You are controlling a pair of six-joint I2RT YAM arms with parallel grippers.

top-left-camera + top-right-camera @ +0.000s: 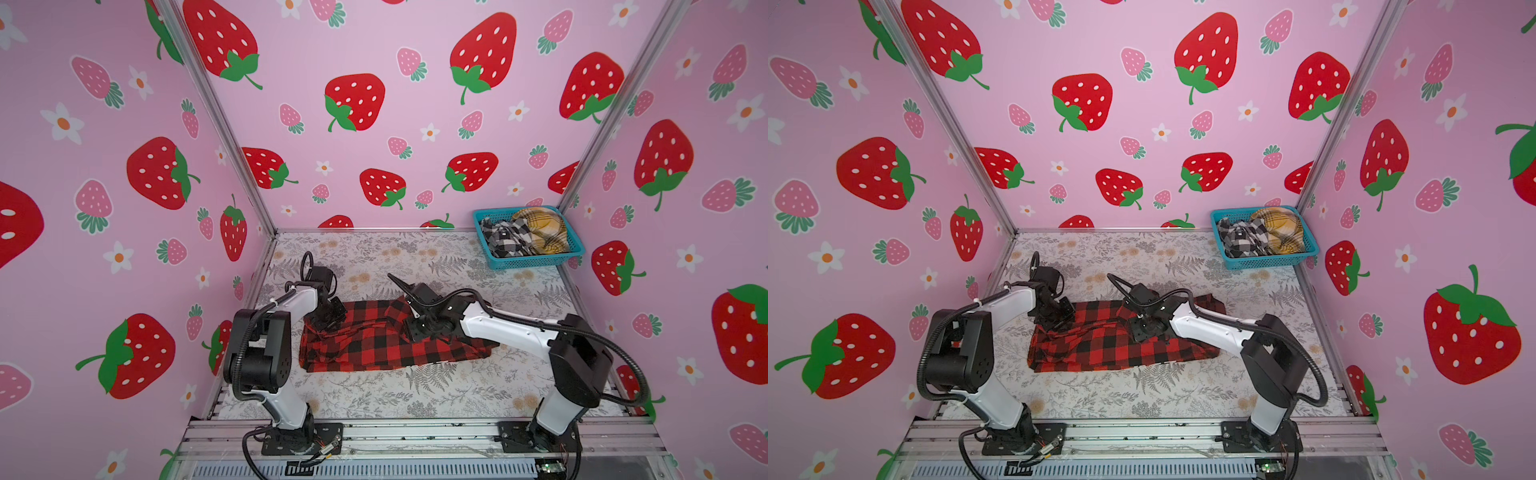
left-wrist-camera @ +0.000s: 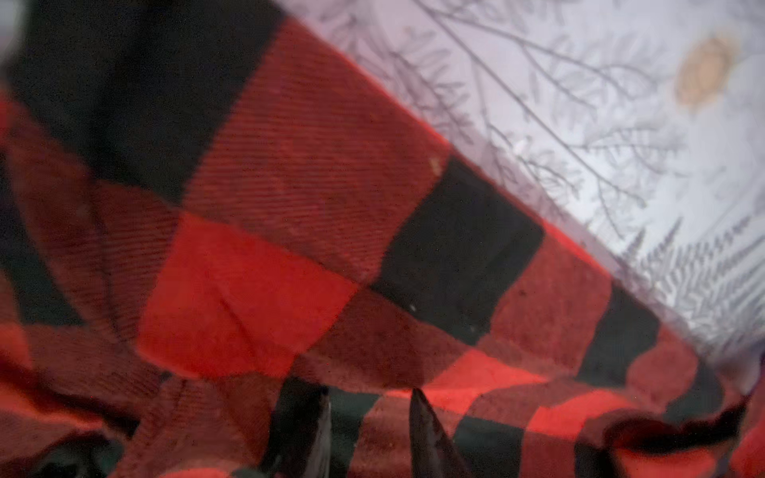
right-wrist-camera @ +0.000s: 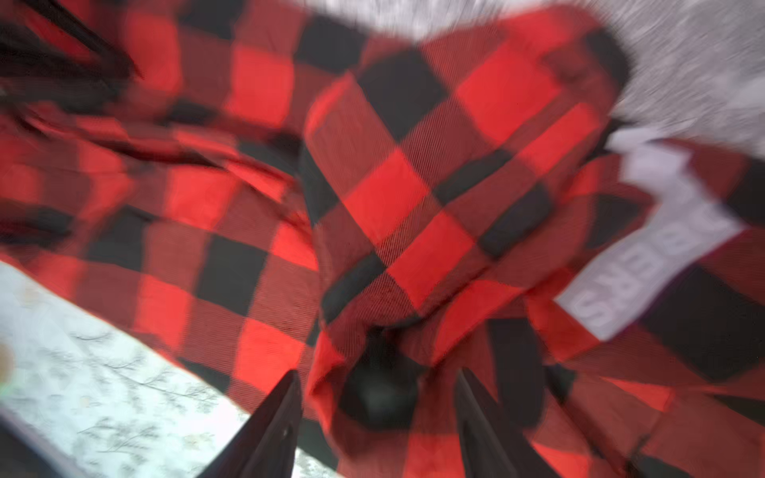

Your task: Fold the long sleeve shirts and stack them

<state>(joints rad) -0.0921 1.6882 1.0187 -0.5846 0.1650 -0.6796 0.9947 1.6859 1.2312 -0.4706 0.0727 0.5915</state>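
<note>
Here, surface [image 1: 415, 399]: floral print, carrying everything below.
Red-and-black shirt [image 1: 374, 345]: crumpled in a wide band at the surface's centre; white lettering [image 3: 645, 248] shows on one fold.
Basket [image 1: 536, 262]: teal, at the far 1 o'clock corner.
Mustard shirt [image 1: 544, 232]: bunched in the basket, 3 o'clock side.
Black-and-white shirt [image 1: 505, 237]: bunched beside it, 9 o'clock side.
Right end effector [image 3: 378, 372]: above the cloth at 2 o'clock of its middle; fingers wide apart, fabric loose between them.
Left end effector [image 2: 364, 393]: at the cloth's 10 o'clock edge; fingers partly apart, gripping nothing.
</note>
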